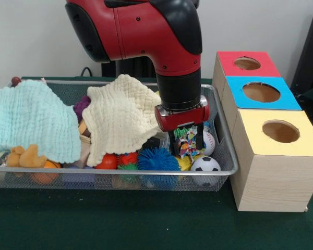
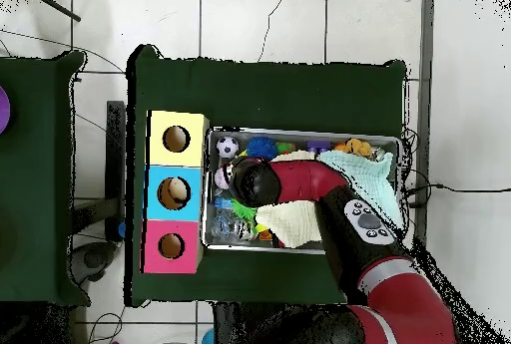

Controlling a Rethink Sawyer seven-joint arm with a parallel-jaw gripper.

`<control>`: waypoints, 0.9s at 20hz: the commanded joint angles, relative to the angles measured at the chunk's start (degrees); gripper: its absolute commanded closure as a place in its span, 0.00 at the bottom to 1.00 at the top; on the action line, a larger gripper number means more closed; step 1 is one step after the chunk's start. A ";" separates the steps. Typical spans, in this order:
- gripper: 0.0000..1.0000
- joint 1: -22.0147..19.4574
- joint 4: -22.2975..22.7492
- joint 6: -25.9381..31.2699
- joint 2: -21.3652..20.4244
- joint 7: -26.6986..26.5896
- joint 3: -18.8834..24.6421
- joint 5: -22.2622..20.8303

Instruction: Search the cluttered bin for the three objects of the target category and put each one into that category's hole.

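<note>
The silver wire-mesh bin (image 1: 146, 172) lies across the table and also shows in the overhead view (image 2: 299, 131). My gripper (image 1: 187, 145) is down in its right end, beside the boxes. It is open around the multicoloured confetti wrapper (image 1: 189, 147), which sits between its black fingers (image 1: 173, 146) just over the balls. The yellow-topped box's round hole (image 1: 280, 131) is to the right of the bin, nearest the camera; it also shows in the overhead view (image 2: 177, 139). In the overhead view my arm's wrist (image 2: 250, 182) covers the gripper. No clear-whitish wrapper shows clearly.
A mint quilted cloth (image 1: 34, 120) and a cream one (image 1: 122, 117) cover much of the bin. A blue spiky ball (image 1: 156, 159), a soccer ball (image 1: 205, 165), a baseball (image 1: 208, 141) and an orange plush (image 1: 23, 156) lie along the front. Blue-topped (image 1: 261, 92) and red-topped (image 1: 247, 63) boxes stand behind the yellow one.
</note>
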 commanded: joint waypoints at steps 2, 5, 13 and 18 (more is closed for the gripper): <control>0.00 1.07 -1.80 8.96 2.97 -5.57 2.32 -2.92; 0.00 1.37 -1.99 9.25 2.89 -5.39 1.98 -2.94; 0.00 2.63 -2.45 11.68 3.64 -4.83 -0.07 -3.22; 0.00 3.39 -2.93 13.89 3.56 -4.87 -1.26 -3.35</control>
